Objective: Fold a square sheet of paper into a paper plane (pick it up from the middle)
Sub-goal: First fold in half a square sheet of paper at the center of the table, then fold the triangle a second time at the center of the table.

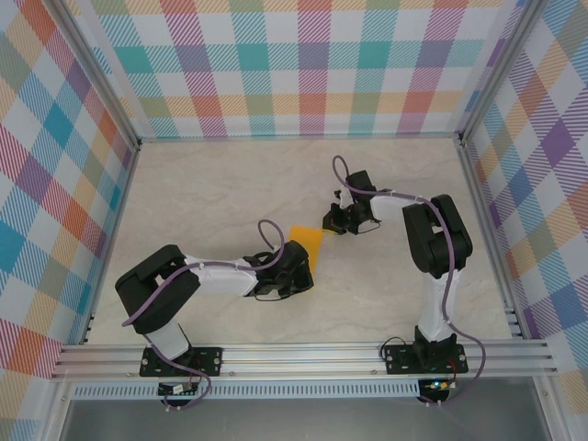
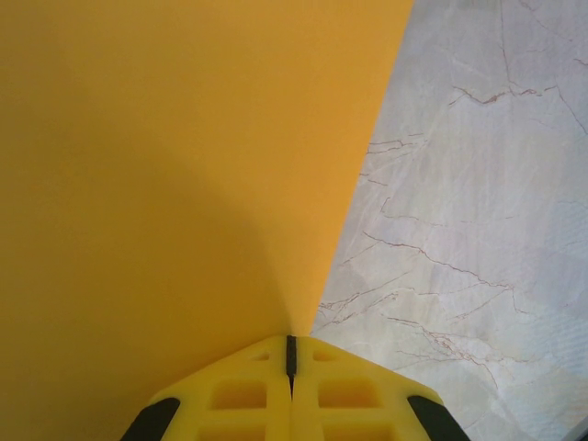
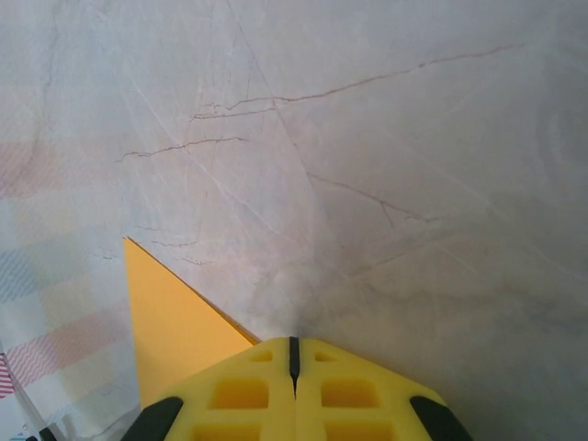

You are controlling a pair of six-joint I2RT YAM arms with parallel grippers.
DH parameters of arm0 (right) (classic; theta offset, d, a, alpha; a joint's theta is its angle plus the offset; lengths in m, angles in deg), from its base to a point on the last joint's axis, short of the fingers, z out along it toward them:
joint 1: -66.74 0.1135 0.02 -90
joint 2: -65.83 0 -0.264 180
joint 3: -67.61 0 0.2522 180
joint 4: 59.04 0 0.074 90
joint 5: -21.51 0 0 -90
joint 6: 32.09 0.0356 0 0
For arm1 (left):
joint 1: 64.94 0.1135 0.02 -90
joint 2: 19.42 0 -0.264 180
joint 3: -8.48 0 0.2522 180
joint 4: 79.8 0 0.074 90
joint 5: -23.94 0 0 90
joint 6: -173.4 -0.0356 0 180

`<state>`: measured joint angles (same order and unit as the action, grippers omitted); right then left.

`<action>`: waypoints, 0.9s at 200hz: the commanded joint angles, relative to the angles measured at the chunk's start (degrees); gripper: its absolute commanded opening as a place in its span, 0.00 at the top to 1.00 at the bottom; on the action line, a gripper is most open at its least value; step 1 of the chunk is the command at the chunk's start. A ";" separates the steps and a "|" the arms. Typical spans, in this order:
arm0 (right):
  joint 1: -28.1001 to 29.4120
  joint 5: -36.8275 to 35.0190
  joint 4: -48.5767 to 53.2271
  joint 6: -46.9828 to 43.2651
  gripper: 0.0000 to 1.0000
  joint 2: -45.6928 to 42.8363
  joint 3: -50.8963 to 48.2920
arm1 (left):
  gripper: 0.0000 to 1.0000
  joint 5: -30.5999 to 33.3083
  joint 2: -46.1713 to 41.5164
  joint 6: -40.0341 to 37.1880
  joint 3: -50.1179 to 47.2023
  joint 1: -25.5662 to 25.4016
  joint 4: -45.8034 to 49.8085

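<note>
From above, we see the sheet of paper as a small orange wedge near the middle of the marble table. The left gripper meets the sheet's lower edge, its arm stretching away to the sheet's left. The right gripper touches the sheet's upper right corner, its arm reaching in from the right. From this height we cannot tell how either pair of jaws stands.

In the left wrist view, the sheet of paper spreads out ahead and to the left of the left gripper. The sheet's right edge runs straight down into the seam between the yellow jaws, which are pressed together and pinch it. The table lies to the sheet's right.

In the right wrist view, the jaws of the right gripper are closed, with no gap between them. A pointed corner of the sheet juts out just to their left, its edge running in behind the left jaw. We cannot tell whether the sheet is pinched here. The table lies beyond the sheet.
</note>
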<state>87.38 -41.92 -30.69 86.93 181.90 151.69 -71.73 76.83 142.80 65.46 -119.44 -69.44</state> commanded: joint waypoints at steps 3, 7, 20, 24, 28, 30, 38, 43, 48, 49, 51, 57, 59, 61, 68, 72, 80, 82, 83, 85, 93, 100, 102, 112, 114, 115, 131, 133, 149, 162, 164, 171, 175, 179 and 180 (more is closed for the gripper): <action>-0.42 -2.05 0.29 -1.51 0.97 -1.56 1.39 | 0.96 -1.20 2.20 0.48 -1.64 -2.01 8.70; -0.43 -1.84 0.33 -1.25 0.97 -2.53 0.97 | 0.96 -1.06 1.96 0.38 -1.31 -2.01 8.79; -0.30 -1.69 0.77 -0.53 0.96 -6.24 -0.55 | 0.92 -0.45 0.60 0.01 -0.03 -2.01 9.08; -0.25 -1.82 1.19 -0.38 0.95 -7.36 -1.10 | 0.91 -0.19 0.09 -0.27 0.53 -1.95 9.17; -0.10 -1.99 1.67 -0.28 0.94 -8.48 -1.57 | 0.88 0.15 -0.40 -0.52 1.17 -1.93 9.49; -0.08 -2.16 1.98 -0.25 0.94 -9.06 -1.79 | 0.87 0.31 -0.70 -0.64 1.47 -1.88 9.65; 0.27 -3.20 3.34 -0.03 0.92 -11.50 -2.83 | 0.83 0.88 -1.77 -1.27 2.90 -1.71 10.75; 0.63 -3.90 3.97 -0.06 0.91 -12.97 -3.63 | 0.81 1.19 -2.38 -1.79 3.76 -1.51 11.45; 1.06 -4.54 4.56 -0.02 0.89 -14.37 -4.39 | 0.77 1.63 -3.34 -2.27 4.48 -1.36 12.09; 1.20 -4.70 4.70 -0.06 0.89 -14.64 -4.57 | 0.76 1.72 -3.52 -2.35 4.63 -1.29 12.14; 1.41 -4.93 5.00 0.04 0.88 -15.11 -4.87 | 0.75 1.89 -3.87 -2.53 4.73 -1.13 12.48; 2.05 -5.91 5.75 0.25 0.86 -16.58 -5.73 | 0.70 2.50 -5.09 -3.02 5.31 -0.69 13.27; 2.34 -6.24 5.96 0.41 0.85 -16.95 -6.03 | 0.68 2.68 -5.52 -3.16 5.45 -0.52 13.54; 2.62 -6.61 6.33 0.58 0.84 -17.35 -6.29 | 0.67 2.97 -5.89 -3.32 5.51 -0.34 13.84; 3.66 -8.05 7.17 1.34 0.82 -18.55 -7.14 | 0.65 3.61 -7.43 -3.93 5.63 0.48 15.00; 4.23 -8.81 7.61 1.78 0.81 -18.98 -7.70 | 0.64 4.02 -8.32 -4.33 5.55 1.01 15.75; 5.57 -10.65 8.56 3.02 0.77 -19.75 -8.52 | 0.61 5.47 -9.89 -5.13 5.21 2.15 17.71; 5.91 -11.16 8.73 3.41 0.76 -19.86 -8.71 | 0.60 5.89 -10.28 -5.27 5.14 2.43 18.34; 5.99 -11.44 8.89 3.54 0.75 -19.89 -8.80 | 0.59 6.09 -10.37 -5.35 5.04 2.58 18.60; 6.41 -11.93 9.08 3.78 0.74 -20.00 -8.93 | 0.58 6.52 -10.77 -5.45 4.92 2.91 18.74; 7.96 -13.60 9.14 5.22 0.69 -20.18 -9.51 | 0.55 7.83 -12.30 -5.81 4.14 4.31 22.28; 9.36 -14.96 9.04 6.17 0.66 -20.12 -9.91 | 0.54 7.96 -13.50 -6.03 2.89 5.65 23.21; 9.80 -15.38 8.94 6.41 0.66 -20.04 -9.94 | 0.53 7.94 -13.84 -6.09 2.45 6.12 23.31; 11.69 -17.26 8.68 7.42 0.62 -19.34 -9.88 | 0.51 7.92 -15.68 -6.16 0.30 8.24 23.71; 12.11 -17.54 8.70 7.65 0.62 -19.03 -9.73 | 0.51 8.01 -16.08 -6.05 -0.09 8.59 23.77; 12.30 -17.66 8.65 7.69 0.62 -18.81 -9.66 | 0.50 8.03 -16.30 -6.05 -0.34 8.78 23.82; 14.52 -18.87 9.31 8.81 0.59 -15.74 -7.64 | 0.46 8.18 -19.33 -6.05 -3.11 11.57 24.66; 14.80 -19.04 9.40 8.85 0.59 -15.34 -7.39 | 0.45 8.19 -19.69 -6.05 -3.44 11.86 24.80; 16.79 -20.74 10.25 8.78 0.57 -12.29 -4.86 | 0.41 8.00 -22.34 -6.15 -5.40 14.10 25.60; 17.90 -22.14 11.27 8.39 0.55 -10.03 -2.74 | 0.35 8.22 -24.36 -6.21 -6.49 14.92 26.13; 18.04 -22.41 11.45 8.37 0.55 -9.73 -2.41 | 0.34 8.22 -24.68 -6.15 -6.66 14.99 26.22; 18.49 -23.19 12.27 8.10 0.55 -8.47 -1.09 | 0.32 8.34 -25.58 -6.22 -7.15 15.27 26.40; 18.70 -23.77 12.66 7.88 0.55 -7.77 -0.44 | 0.30 8.33 -26.08 -6.22 -7.32 15.42 26.56; 18.95 -24.24 13.19 7.63 0.55 -7.22 0.36 | 0.29 8.31 -26.44 -6.14 -7.48 15.55 26.65; 19.02 -24.44 13.27 7.59 0.55 -6.98 0.53 | 0.29 8.31 -26.49 -6.14 -7.55 15.65 26.67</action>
<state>105.17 -61.77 -20.70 94.58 172.00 147.43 -64.23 53.55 137.22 59.14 -104.88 -45.42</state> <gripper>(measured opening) 0.448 0.686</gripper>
